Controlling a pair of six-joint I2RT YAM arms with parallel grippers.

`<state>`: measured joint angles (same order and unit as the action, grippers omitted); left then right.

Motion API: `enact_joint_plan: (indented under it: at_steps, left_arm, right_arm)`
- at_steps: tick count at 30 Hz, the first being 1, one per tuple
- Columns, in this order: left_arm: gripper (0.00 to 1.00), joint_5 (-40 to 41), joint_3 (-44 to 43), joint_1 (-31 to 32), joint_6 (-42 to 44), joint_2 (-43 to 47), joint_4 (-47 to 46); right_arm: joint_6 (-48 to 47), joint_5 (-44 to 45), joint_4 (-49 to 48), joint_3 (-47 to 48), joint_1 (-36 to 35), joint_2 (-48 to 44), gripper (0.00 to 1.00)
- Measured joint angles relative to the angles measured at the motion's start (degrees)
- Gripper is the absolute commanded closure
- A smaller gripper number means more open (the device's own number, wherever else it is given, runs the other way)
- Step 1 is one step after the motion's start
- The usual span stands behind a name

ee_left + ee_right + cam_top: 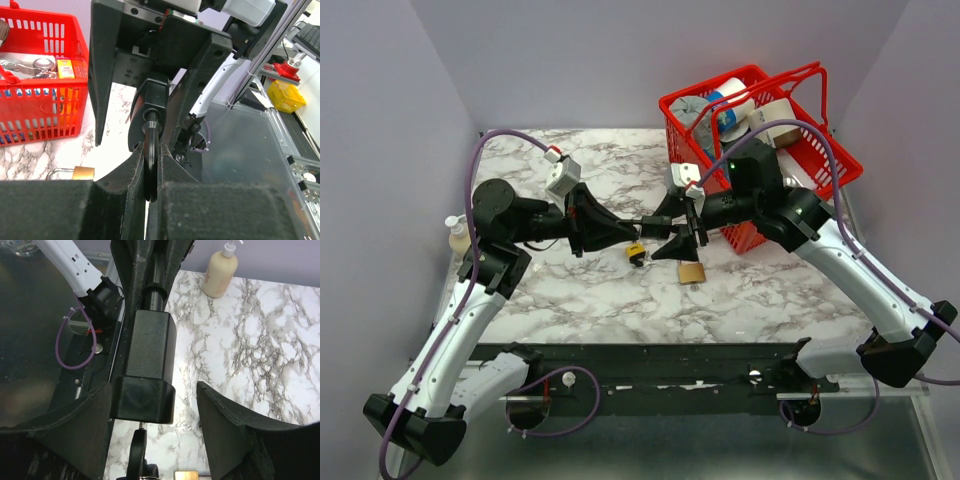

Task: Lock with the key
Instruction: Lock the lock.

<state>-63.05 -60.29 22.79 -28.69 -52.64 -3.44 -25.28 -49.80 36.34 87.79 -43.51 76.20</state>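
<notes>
Padlock (147,365), black: stiff metal, likely hefty, smooth; near red basket (45,115). Left gripper (620,230) pinches shackle (151,145); right gripper (154,390) spread round it. Suggested hold: bow of key (137,447).

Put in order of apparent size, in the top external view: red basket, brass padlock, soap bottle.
1. Red basket, by far the largest.
2-3. Soap bottle and brass padlock look alike; the left arm hides part of the bottle, so I leave them unranked.
</notes>
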Motion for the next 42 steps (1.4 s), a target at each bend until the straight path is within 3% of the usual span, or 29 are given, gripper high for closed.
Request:
enact_joint_plan:
  at_steps: [4,13,18,21,24,25,28,29,31,42]
  left_arm:
    - [1.0,0.0,0.0,0.22,-0.35,0.0,-0.33]
    - [1.0,0.0,0.0,0.61,-0.52,0.0,-0.33]
    - [1.0,0.02,0.0,0.85,-0.48,0.0,-0.26]
    - [1.0,0.02,0.0,0.98,-0.2,0.0,0.0]
    - [1.0,0.26,0.0,0.98,0.15,-0.02,0.44]
    - [0.84,0.35,0.0,0.98,0.44,-0.02,0.76]
    - [0.43,0.7,-0.22,1.09,2.56,-0.02,2.8]
    - [0.38,0.79,-0.59,1.14,3.15,-0.02,3.87]
    - [0.3,1.14,-2.49,1.31,6.08,-0.09,7.58]
    - [0.27,3.67,-16.59,-1.33,29.66,-0.66,36.06]
  right_arm:
    - [-0.22,-0.13,0.24,0.15,0.0,0.13,0.39]
    - [-0.31,-0.33,0.37,0.66,-0.15,0.13,0.37]
    - [-0.31,-0.26,0.61,1.33,-0.48,0.2,0.43]
    - [-0.35,-0.28,0.9,1.66,-0.57,0.33,0.59]
    - [-0.66,0.02,1.4,1.92,-0.68,0.42,0.93]
    - [-0.57,0.04,1.66,1.99,-0.68,0.48,0.99]
    - [-0.87,0.0,2.71,2.16,-0.68,0.79,0.99]
    - [-0.87,0.0,3.17,2.16,-0.68,0.94,0.99]
    - [-0.76,0.02,4.22,2.14,-0.68,1.29,0.99]
    - [1.95,-0.04,5.73,1.18,-0.68,1.31,0.99]
